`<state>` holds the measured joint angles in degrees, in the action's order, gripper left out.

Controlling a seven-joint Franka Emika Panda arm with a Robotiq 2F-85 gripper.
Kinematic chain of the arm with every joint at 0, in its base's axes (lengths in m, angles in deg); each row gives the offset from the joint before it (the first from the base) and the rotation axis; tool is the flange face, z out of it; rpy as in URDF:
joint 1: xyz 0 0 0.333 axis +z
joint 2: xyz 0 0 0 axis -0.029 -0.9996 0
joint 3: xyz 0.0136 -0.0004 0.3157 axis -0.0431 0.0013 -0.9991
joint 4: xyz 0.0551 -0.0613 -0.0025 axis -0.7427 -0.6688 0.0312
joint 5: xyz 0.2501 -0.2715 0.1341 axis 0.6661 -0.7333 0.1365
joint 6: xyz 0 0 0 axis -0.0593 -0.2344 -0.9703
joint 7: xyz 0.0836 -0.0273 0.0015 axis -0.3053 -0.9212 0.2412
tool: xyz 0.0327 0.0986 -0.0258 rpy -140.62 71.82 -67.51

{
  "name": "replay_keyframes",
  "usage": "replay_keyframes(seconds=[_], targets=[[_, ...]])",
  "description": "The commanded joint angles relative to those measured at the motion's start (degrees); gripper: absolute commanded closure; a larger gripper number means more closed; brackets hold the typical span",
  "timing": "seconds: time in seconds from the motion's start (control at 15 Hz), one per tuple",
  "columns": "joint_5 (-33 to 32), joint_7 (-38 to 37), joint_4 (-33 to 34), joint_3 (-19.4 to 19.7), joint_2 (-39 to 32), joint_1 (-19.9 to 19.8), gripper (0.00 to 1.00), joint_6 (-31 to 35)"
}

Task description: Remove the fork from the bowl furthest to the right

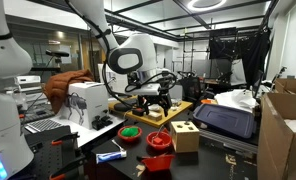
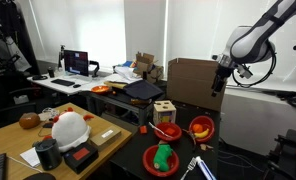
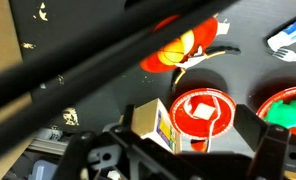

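High at the right of the frame, the end effector hangs above the desk, empty; it is open. Below and left, the fork lies across the bowl, its axis running diagonally.

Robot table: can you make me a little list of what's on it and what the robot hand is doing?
bowl with orange inside: red bowl, on the dark table
fork: thin tan fork, lying across that bowl's rim, seen in the wrist view
bowl with green inside: red bowl, nearest the camera in an exterior view
bowl with small cube inside: red bowl, beside the wooden block box
blue object: flat, with a white fork next to it
gripper: gripper up in the air above the table, holding nothing; open
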<state>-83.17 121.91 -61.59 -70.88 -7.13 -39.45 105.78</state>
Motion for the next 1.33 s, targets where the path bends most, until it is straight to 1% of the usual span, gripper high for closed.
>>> replay_keyframes(seconds=[0.0, 0.33, 0.47, 0.53, 0.8, 0.87, 0.93, 1.0, 1.07, 1.2, 1.27], targets=[[1.05, -1.35, -2.78, -1.5, 4.19, 1.09, 0.0, -2.51], [2.93, -1.25, -4.44, -4.04, 6.51, 1.85, 0.0, -2.3], [4.94, -0.99, -4.83, -5.27, 7.39, 1.83, 0.0, -2.15], [6.04, -0.86, -4.91, -5.78, 8.12, 1.87, 0.0, -2.51], [7.06, -4.08, -4.84, -6.17, 12.28, 2.44, 0.0, -6.58], [7.13, -5.57, -4.31, 4.61, 12.86, 13.49, 0.0, -8.71], [5.53, -8.4, -4.18, 6.74, 13.27, 15.62, 0.0, -10.42], [4.52, -11.16, -3.95, 10.47, 13.55, 19.73, 0.0, -12.44], [3.26, -14.15, -3.53, 13.3, 13.63, 22.97, 0.0, -14.13], [1.06, -20.8, -2.94, 17.28, 14.0, 27.96, 0.0, -17.71], [1.0, -22.88, -2.69, 18.68, 13.88, 29.95, 0.0, -18.58]])
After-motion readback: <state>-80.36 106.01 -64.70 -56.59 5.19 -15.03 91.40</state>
